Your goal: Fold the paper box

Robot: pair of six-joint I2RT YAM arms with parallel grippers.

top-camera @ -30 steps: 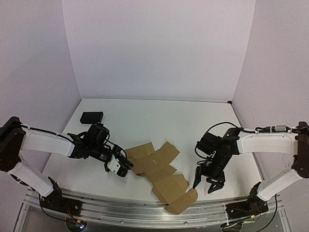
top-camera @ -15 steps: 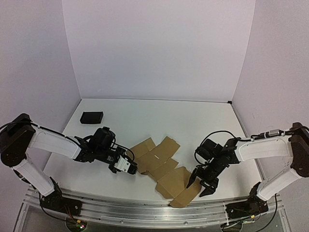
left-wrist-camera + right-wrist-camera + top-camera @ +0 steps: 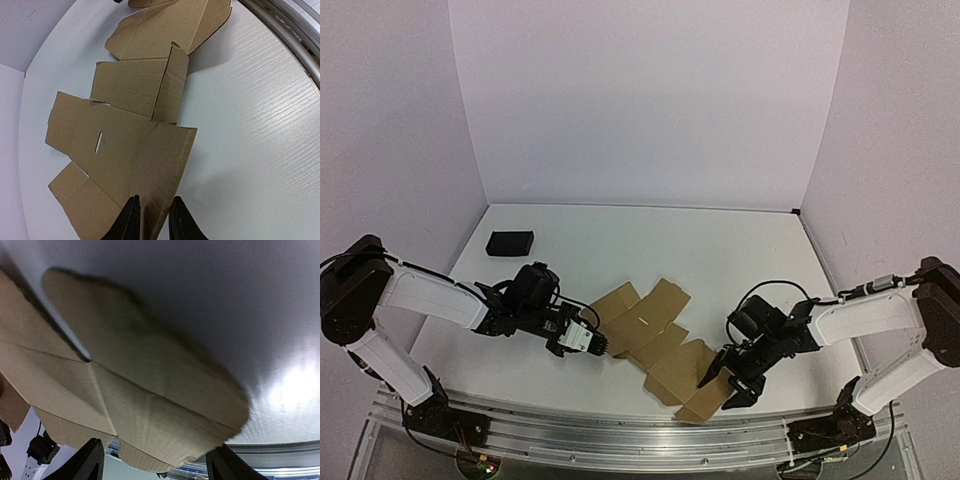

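The paper box (image 3: 655, 340) is a flat brown die-cut sheet lying mid-table, with rounded flaps toward the near edge. My left gripper (image 3: 600, 346) is at its left corner. In the left wrist view that corner of the sheet (image 3: 130, 145) lies between the gripper's (image 3: 152, 222) narrowly parted fingers, with a sliver of table showing beside the right one. My right gripper (image 3: 718, 388) stands wide open at the near-right rounded flap. In the right wrist view the flap (image 3: 150, 390) fills the frame between the spread fingers (image 3: 92, 460).
A small black block (image 3: 510, 242) lies at the back left of the white table (image 3: 720, 260). The metal rail (image 3: 620, 430) runs along the near edge, just below the sheet's lowest flap. White walls enclose the back and sides.
The left gripper has reached right to the sheet's corner and its jaws have parted slightly. The sheet has shifted a little toward the back. The right gripper has dropped toward the near rounded flap.
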